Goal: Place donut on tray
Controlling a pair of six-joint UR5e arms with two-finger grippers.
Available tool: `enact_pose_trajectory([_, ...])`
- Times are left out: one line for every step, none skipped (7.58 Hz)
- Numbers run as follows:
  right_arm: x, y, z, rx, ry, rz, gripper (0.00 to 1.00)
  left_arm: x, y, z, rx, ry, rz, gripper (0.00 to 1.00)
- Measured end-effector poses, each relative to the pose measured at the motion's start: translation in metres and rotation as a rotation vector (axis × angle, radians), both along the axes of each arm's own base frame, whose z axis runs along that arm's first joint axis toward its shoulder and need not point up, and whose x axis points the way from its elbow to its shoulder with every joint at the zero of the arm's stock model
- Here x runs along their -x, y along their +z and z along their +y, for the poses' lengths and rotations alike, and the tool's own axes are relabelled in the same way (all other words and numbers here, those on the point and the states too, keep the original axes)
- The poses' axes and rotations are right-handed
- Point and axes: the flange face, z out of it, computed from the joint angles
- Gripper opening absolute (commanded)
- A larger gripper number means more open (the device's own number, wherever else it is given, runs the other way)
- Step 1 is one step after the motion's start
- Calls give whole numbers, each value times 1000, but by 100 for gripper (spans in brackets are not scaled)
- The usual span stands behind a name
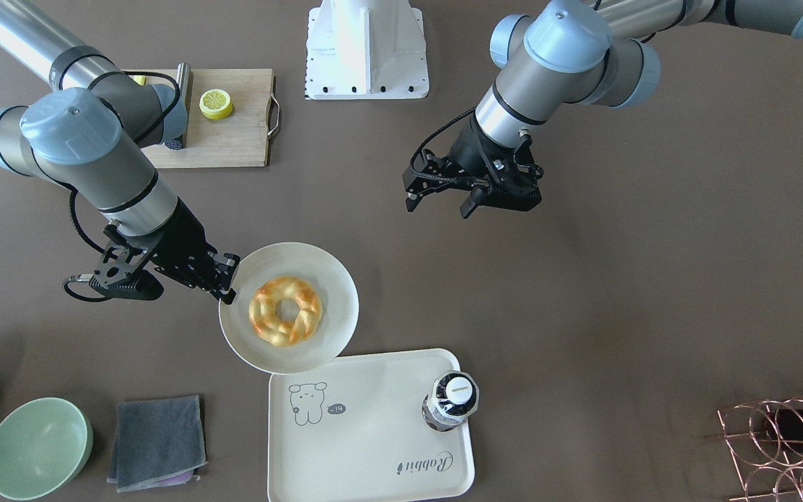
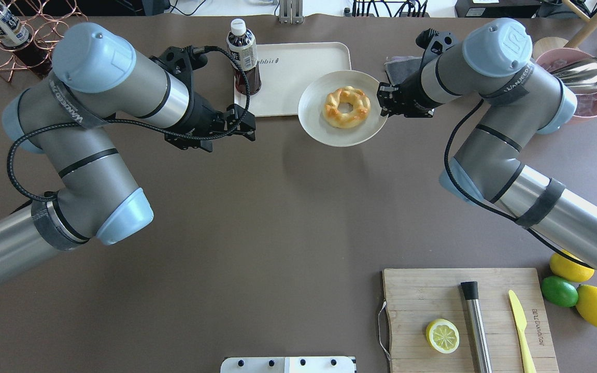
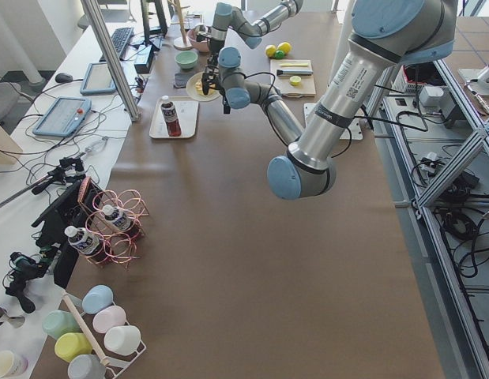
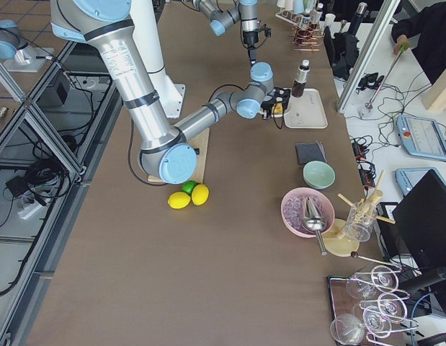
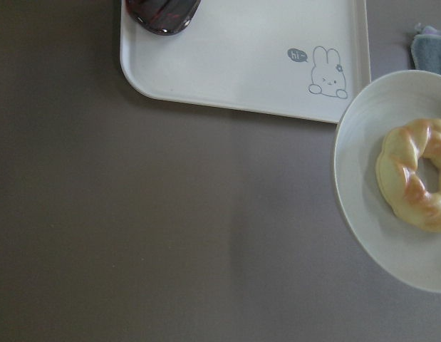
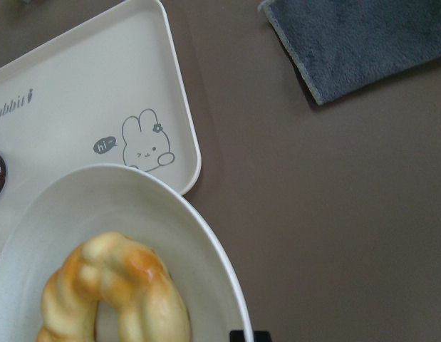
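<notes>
Right gripper, front view: pinched on the rim of the plate. The donut lies on that plate, whose edge overlaps the tray. Left gripper: fingers spread, well apart from the plate. Overhead view: a bottle stands on a tray corner. Right wrist view: the plate rim overlaps the tray corner by the rabbit drawing.

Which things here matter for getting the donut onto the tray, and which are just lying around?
In the job: donut, plate under it, tray, right gripper gripping the plate's rim.
Lying about: bottle on the tray, grey cloth, green bowl, cutting board with lemon half, open left gripper.
</notes>
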Motion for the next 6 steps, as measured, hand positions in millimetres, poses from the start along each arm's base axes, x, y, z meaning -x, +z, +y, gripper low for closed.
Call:
enact_pose_trajectory([12,-1,-26,-13,15,-10,0,19,13,-13,-3,11,-22,98])
enact_pose_trajectory([26,-8,-48,-23,26,-16,0,36,30,-23,-23,19,-48,98])
enact_pose_trajectory([40,-20,-68,-31,39,-14,0,55,46,-34,-46,33,-74,98])
enact_pose_trajectory([53,-31,-86,-36,58,-4,0,73,59,-45,-63,44,-104,98])
enact_pose_trajectory([65,-33,-102,-46,81,7,0,89,69,-54,-78,52,-133,98])
enact_pose_trajectory([74,-21,-115,-59,105,16,0,99,75,-60,-84,53,-153,98])
